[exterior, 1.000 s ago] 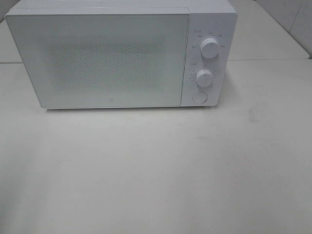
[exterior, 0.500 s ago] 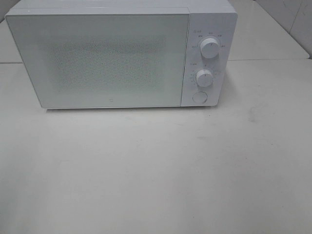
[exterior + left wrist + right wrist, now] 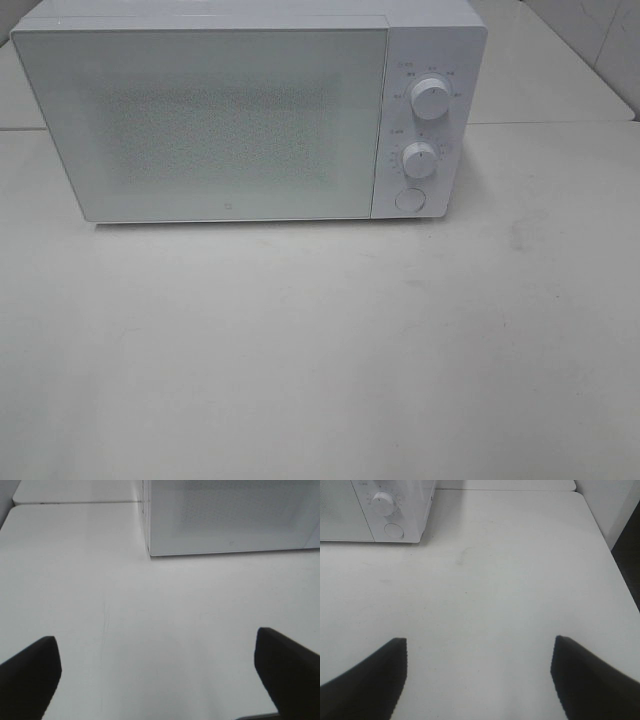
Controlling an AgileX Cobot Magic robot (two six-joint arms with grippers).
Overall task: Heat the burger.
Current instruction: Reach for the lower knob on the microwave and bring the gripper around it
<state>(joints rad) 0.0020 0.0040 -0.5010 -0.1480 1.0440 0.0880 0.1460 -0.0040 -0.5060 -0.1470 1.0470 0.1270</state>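
The burger is out of view in every frame. A white microwave (image 3: 250, 110) stands at the back of the white table with its door (image 3: 200, 125) shut; nothing shows through the frosted window. Neither arm appears in the high view. In the left wrist view my left gripper (image 3: 157, 672) is open over bare table, its dark fingers (image 3: 30, 672) wide apart, with the microwave's lower left corner (image 3: 150, 554) ahead. In the right wrist view my right gripper (image 3: 477, 672) is open too, empty, with the microwave's knob panel (image 3: 395, 510) off to one side.
The microwave's right panel carries two round knobs (image 3: 429, 100) (image 3: 420, 160) and a round button (image 3: 409, 200). A table seam (image 3: 550, 123) runs behind the microwave. The table's right edge (image 3: 615, 560) drops to dark floor. A tiled wall (image 3: 600, 40) stands at the back right.
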